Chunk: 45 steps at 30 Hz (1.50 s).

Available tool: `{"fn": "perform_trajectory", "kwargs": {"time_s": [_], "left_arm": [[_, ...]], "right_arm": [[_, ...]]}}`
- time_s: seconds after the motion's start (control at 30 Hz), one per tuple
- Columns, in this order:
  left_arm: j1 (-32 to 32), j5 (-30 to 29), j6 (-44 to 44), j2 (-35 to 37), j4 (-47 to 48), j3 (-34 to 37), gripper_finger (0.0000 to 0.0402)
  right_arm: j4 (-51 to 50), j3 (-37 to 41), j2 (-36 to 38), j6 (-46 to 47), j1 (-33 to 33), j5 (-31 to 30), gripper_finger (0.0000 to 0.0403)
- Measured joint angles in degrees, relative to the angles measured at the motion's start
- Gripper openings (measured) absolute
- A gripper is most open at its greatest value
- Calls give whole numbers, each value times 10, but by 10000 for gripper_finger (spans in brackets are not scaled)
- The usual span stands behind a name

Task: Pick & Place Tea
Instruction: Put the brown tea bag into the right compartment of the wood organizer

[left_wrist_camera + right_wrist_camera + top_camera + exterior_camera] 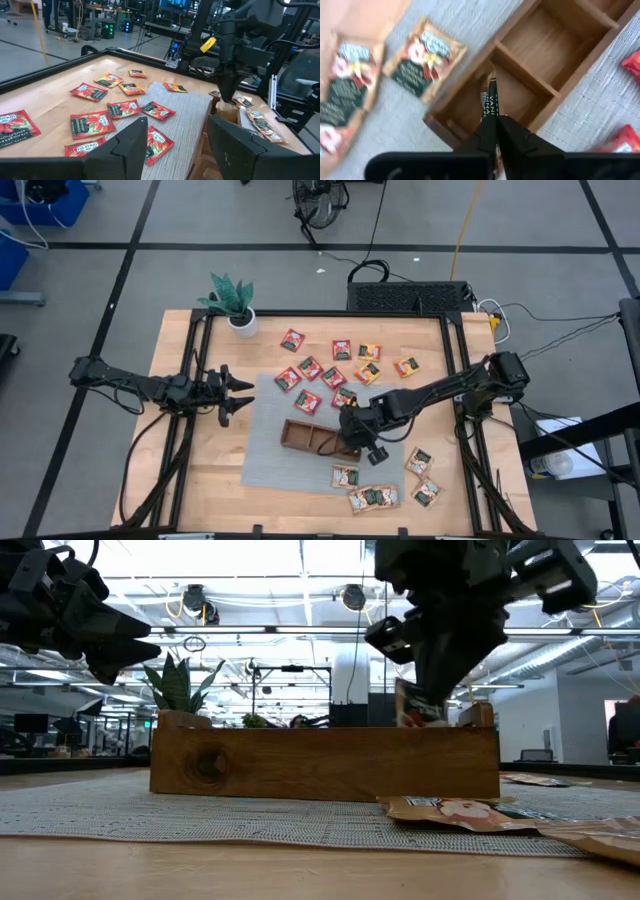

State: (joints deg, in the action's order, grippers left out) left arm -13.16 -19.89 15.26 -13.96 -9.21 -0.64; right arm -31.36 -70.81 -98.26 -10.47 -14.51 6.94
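A tea sachet (490, 100) held edge-on in my right tool (496, 131), pinched tight, just above the end compartment of the wooden tray (547, 90), tray on a grey mat (265, 450), my left tool (238, 396) spread wide, hovering at the mat's left edge, more sachets (310, 368) scattered over the table (200, 480)

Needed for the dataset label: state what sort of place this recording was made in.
Probably a robotics lab or workshop: a wooden table on a taped concrete floor, cables trailing beside it, and open ceilings with strip lights behind.
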Motion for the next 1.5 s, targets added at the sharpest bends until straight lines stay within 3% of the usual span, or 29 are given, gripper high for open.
{"fn": "perform_trajectory", "kwargs": {"time_s": [0.37,0.73,1.27,1.5], "left_arm": [[0,0,0,0,0,0,205],[0,0,0,0,0,0,205],[0,0,0,0,0,0,205],[0,0,0,0,0,0,205]], "right_arm": [[-5,0,0,281,-52,-199,0],[-43,0,0,406,-98,-310,0],[-8,40,0,425,-110,-325,1],[9,40,0,391,-110,-327,45]]}}
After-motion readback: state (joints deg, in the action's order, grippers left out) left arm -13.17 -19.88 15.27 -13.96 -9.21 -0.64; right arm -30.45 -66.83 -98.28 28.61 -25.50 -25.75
